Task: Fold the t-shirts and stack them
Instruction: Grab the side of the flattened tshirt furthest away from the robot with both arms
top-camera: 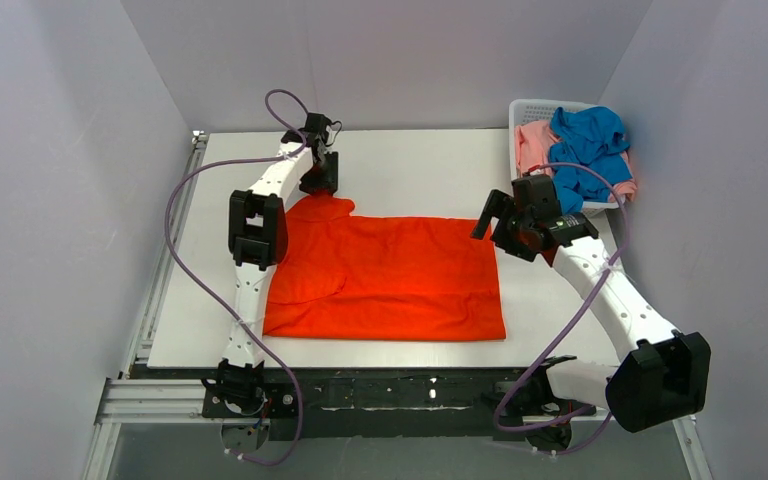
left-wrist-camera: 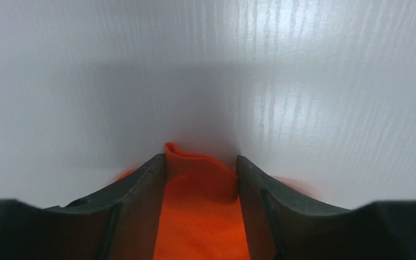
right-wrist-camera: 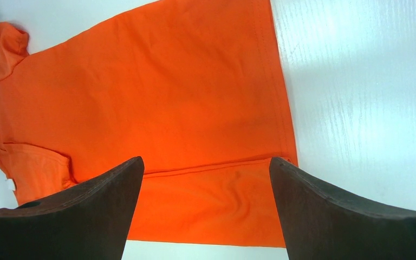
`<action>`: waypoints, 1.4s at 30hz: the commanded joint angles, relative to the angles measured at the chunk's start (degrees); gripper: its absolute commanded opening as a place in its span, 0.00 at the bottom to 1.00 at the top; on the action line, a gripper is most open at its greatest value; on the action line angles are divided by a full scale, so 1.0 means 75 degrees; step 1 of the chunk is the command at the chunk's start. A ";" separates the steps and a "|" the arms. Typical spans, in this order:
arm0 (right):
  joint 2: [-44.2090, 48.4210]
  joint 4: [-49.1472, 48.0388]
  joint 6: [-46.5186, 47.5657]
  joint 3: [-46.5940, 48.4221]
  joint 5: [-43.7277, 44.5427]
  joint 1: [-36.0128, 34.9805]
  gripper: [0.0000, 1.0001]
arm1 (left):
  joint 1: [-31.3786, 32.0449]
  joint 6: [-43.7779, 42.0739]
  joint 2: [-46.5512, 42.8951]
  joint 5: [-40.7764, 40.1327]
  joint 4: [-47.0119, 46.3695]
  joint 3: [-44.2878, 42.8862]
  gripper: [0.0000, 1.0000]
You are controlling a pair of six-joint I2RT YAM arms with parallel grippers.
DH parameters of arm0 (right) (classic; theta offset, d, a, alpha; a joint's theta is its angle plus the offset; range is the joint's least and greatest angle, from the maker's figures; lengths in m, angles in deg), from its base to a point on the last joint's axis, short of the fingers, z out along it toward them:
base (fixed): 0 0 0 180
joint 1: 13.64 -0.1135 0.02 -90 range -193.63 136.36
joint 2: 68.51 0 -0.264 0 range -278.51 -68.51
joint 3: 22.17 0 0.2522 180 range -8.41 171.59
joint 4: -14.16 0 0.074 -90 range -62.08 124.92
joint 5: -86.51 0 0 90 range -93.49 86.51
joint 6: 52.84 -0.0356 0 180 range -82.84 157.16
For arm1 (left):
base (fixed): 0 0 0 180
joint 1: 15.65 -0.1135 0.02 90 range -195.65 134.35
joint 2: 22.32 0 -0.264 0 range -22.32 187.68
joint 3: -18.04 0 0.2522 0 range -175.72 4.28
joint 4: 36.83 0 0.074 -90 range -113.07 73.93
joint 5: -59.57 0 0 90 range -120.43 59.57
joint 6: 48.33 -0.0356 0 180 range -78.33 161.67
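The orange-red t-shirt lies spread flat on the white table, its near edge folded over. My left gripper is at the shirt's far left sleeve. In the left wrist view my left gripper is closing on a bunched fold of orange-red cloth that is raised a little off the table. My right gripper hovers open and empty over the shirt's far right corner. The right wrist view shows my right gripper above the shirt. The blue t-shirt and the pale pink t-shirt lie crumpled in the basket.
The white slotted basket stands at the far right corner of the table. Grey walls enclose the left, back and right sides. Purple cables loop from both arms.
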 commanded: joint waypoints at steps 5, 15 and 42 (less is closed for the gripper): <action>-0.0566 -0.0034 0.0199 0.0225 0.0506 0.0073 0.94 | -0.0109 0.0002 0.0404 -0.0541 0.1421 -0.0464 0.21; -0.3547 0.1038 -0.0257 0.3026 0.1597 0.0175 0.90 | -0.0117 0.0267 -0.0021 -0.0667 0.1681 -0.0450 0.00; -0.8015 0.3304 -0.1141 0.6632 0.2528 0.0194 0.80 | -0.0052 0.1504 -0.2668 -0.0385 0.2205 0.2096 0.00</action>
